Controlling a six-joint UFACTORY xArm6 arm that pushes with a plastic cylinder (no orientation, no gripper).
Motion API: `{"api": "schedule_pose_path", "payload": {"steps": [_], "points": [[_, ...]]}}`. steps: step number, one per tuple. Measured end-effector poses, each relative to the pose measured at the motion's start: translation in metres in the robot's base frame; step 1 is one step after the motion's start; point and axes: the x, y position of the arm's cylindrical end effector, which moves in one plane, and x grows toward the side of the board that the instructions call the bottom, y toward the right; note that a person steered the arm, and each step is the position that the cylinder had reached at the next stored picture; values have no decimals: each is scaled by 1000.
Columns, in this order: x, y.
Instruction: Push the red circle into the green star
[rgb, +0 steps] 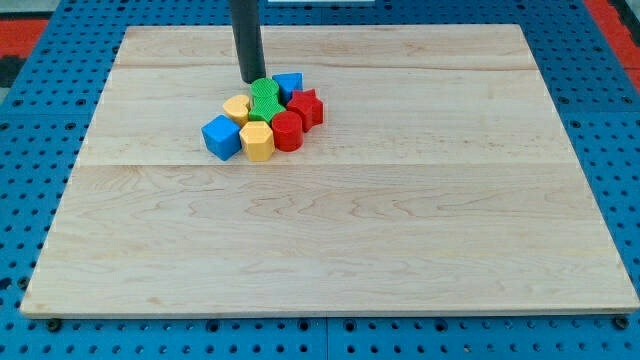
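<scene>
Camera view, upper centre: my tip (251, 80) stood at the cluster's top edge, touching or just beside the green circle; no gripper fitted, nothing held. Red circle (286, 131) sat just beside the star's lower right, seemingly touching. Judged the task near done. Next move: circle round to push red from the lower right. Desk (400, 240) otherwise bare.

On the wooden board (330, 230), my tip (250, 80) touches the top-left edge of a tight cluster: green star (265, 97) centre, red circle (287, 131) just below-right, blue cube (221, 137) leftmost.
</scene>
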Motion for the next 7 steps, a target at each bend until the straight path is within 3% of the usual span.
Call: {"api": "schedule_pose_path", "payload": {"steps": [4,5,7], "points": [[-7,-5],[-9,55],[24,71]]}}
